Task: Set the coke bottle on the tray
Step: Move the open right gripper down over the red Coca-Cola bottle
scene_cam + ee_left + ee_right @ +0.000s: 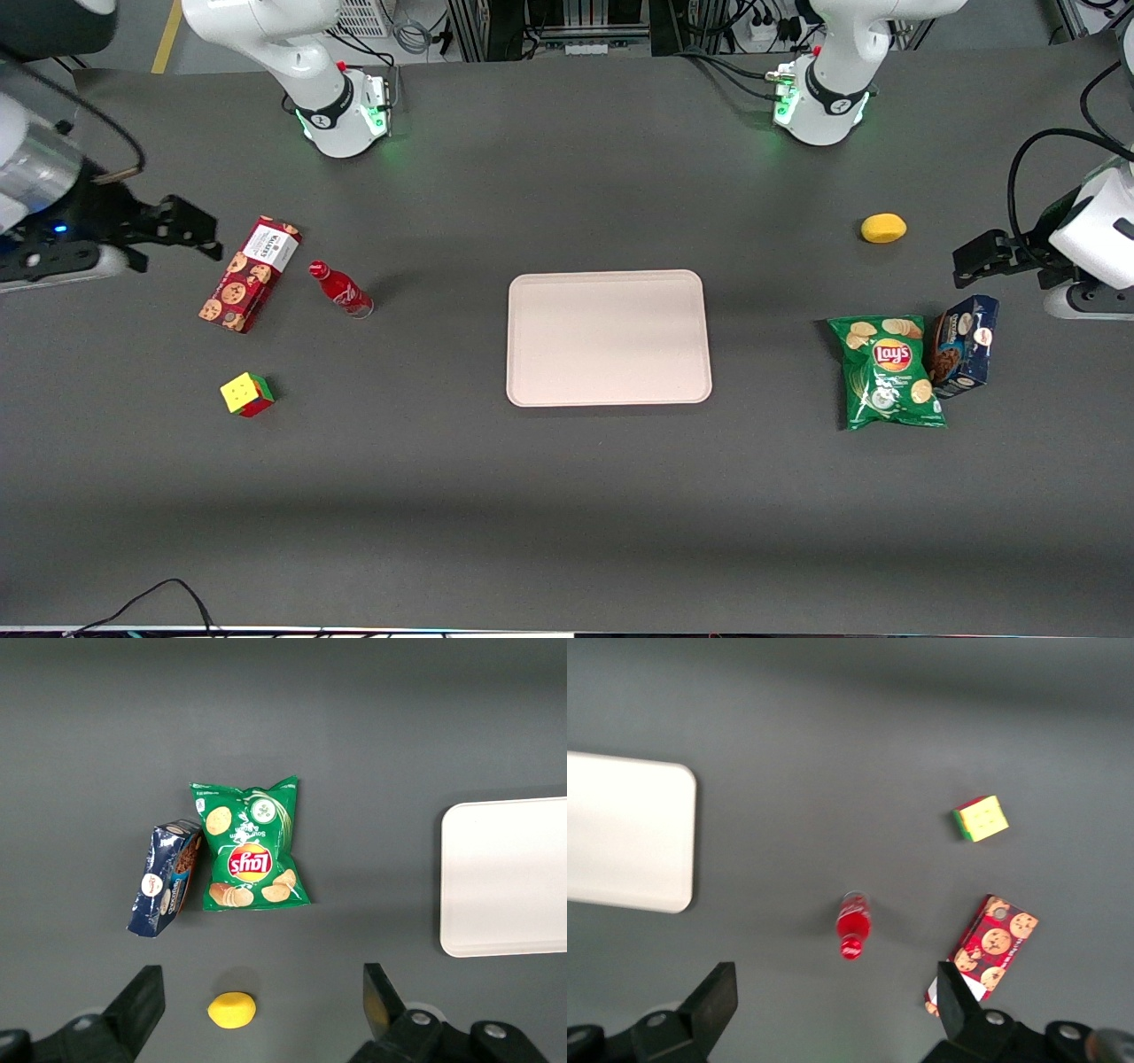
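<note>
The bottle (340,289) stands upright on the table (567,496), toward the working arm's end, well apart from the tray (609,338), which lies flat near the table's middle. Just beside the bottle, nearer that end, lies the red cookie box (250,274); a cube (246,394) sits nearer the front camera than both. The gripper (182,229) hangs above the table near the working arm's edge, beside the cookie box and touching nothing. The right wrist view shows its fingers (713,999) spread wide with nothing between them, looking down on the bottle's cap (850,948) and side; that view also takes in one rounded corner of the tray, the cube and the cookie box. Only the front and left wrist views show the parked arm's end: a green chip bag (890,372), a blue box (964,346) touching it, and a lemon (883,228) farther from the front camera.
</note>
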